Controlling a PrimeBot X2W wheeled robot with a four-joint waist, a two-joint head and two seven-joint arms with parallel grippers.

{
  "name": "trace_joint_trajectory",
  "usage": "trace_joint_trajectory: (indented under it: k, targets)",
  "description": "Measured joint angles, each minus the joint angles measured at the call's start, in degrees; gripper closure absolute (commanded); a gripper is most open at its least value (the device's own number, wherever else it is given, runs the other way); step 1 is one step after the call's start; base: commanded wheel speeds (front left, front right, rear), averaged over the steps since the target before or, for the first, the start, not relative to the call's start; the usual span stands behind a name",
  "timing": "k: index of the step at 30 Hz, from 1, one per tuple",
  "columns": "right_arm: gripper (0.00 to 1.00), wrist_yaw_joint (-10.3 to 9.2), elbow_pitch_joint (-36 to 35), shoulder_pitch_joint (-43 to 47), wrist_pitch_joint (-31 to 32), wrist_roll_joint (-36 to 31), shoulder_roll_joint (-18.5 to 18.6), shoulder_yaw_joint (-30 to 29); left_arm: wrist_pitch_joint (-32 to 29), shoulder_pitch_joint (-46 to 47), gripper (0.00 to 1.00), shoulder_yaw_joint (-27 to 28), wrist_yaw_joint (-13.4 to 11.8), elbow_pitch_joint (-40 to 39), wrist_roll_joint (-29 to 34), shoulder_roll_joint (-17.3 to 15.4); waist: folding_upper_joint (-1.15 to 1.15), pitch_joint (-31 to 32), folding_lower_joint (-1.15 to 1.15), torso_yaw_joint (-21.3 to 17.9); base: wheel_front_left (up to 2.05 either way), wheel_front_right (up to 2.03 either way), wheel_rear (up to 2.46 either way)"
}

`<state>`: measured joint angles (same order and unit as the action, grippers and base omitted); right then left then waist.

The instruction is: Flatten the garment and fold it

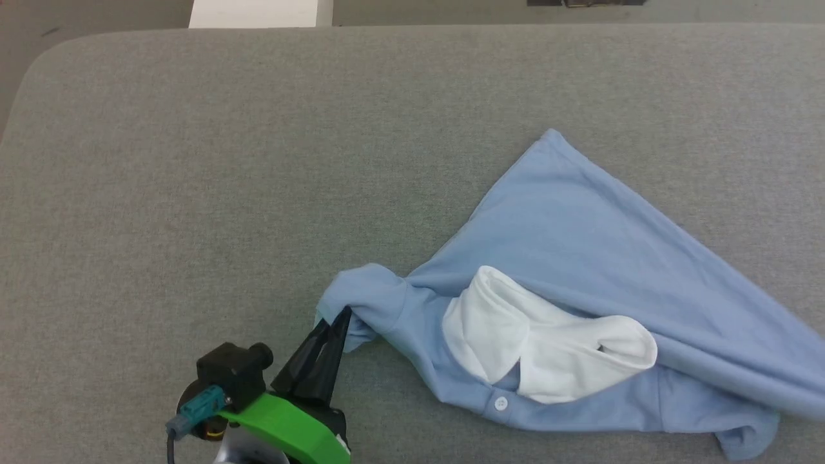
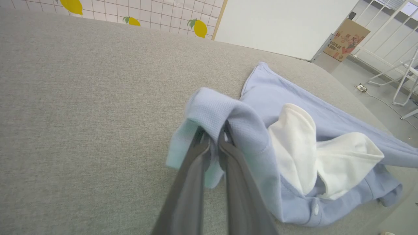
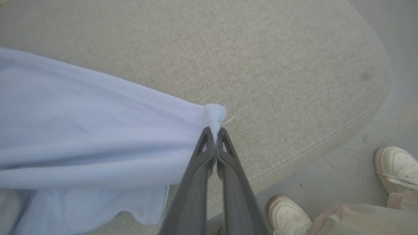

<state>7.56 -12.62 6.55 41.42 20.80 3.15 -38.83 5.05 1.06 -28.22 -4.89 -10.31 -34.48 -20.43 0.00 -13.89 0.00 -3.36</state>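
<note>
The garment [image 1: 567, 238], a light blue polo shirt with a white collar [image 1: 548, 341] and a white button, lies crumpled on the right half of the grey table [image 1: 258, 161]. My left gripper [image 1: 341, 319] is shut on a bunched sleeve end at the shirt's left tip; the left wrist view shows the fabric [image 2: 222, 111] draped over the left gripper [image 2: 214, 135]. In the right wrist view my right gripper [image 3: 215, 132] is shut on a hem corner of the garment [image 3: 98, 130], pulling it taut just above the table.
The padded grey table [image 3: 261, 65] has a rounded edge close to my right gripper. A person's feet in pale shoes [image 3: 289, 213] stand on the floor beside that edge. A cardboard box [image 2: 346, 39] and white frames sit far off.
</note>
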Motion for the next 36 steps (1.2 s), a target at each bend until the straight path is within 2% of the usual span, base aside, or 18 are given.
trace_joint_trajectory:
  k: [6,12,13,14,17,20,23,27,29,31,36]
  targets:
    - [1.0,0.0,14.4,1.3,-9.6,-2.1,-0.3,6.3,-0.9,-0.3,1.0,-0.5,-0.3,-0.5,-0.3,-0.1,0.0,0.5,0.0,0.3,0.0,0.0,0.0]
    - [1.0,-0.01,23.7,-2.8,-16.6,-6.3,-0.2,8.9,-1.4,-1.1,1.0,-0.4,-0.7,-0.8,-0.4,-0.6,0.0,1.4,0.0,0.0,0.0,0.0,0.0]
    - [0.53,-0.01,24.4,-3.2,-17.6,-6.8,-0.2,8.9,-1.4,-1.2,1.0,-0.5,-0.7,-0.9,-0.5,-0.6,0.0,1.7,0.0,-0.1,0.0,0.0,0.0]
    - [0.0,-0.01,24.7,-3.5,-17.8,-7.2,-0.2,8.9,-1.4,-1.3,1.0,-0.5,-0.7,-0.9,-0.6,-0.6,0.0,1.8,0.0,-0.2,0.0,0.0,0.0]
    - [0.0,-0.01,23.3,-3.7,-17.2,-7.1,-0.3,8.3,-1.4,-1.7,1.0,-0.7,-0.7,-0.9,-0.9,-0.6,0.0,2.5,0.0,-0.3,0.0,0.0,0.0]
    - [0.0,-0.01,17.6,-3.6,-15.2,-6.4,0.8,8.4,-1.4,-1.7,1.0,-1.3,-0.7,-1.1,-0.9,-0.6,0.0,2.8,0.0,0.0,0.0,0.0,0.0]
    - [0.0,0.0,6.9,-3.9,-11.5,-3.5,3.8,8.8,-1.4,-1.6,1.0,-2.0,-0.6,-1.4,-0.8,-0.4,0.0,2.3,0.0,0.7,0.0,0.0,0.0]
    - [0.0,-0.01,-1.4,-8.5,-6.8,-0.3,8.5,12.2,-1.4,-0.1,1.0,-3.0,0.0,-1.5,-0.5,0.4,0.0,0.9,0.0,1.8,0.0,0.0,0.0]
    - [0.0,0.0,-2.6,-13.1,-4.3,-0.1,11.8,16.0,-1.5,1.5,1.0,-3.8,0.6,-1.3,-0.1,0.9,0.0,-0.2,0.0,2.5,0.0,0.0,0.0]
    - [0.0,-0.01,-2.3,-18.1,-2.5,0.4,13.2,19.2,-1.5,3.1,1.0,-4.4,1.0,-0.9,0.3,1.6,0.0,-1.4,0.0,3.3,0.0,0.0,0.0]
    - [0.0,0.0,4.5,-29.7,1.0,-1.7,17.1,29.2,-1.8,7.4,1.0,-6.7,2.7,1.2,1.3,3.7,0.0,-4.3,0.0,6.4,0.0,0.0,0.0]
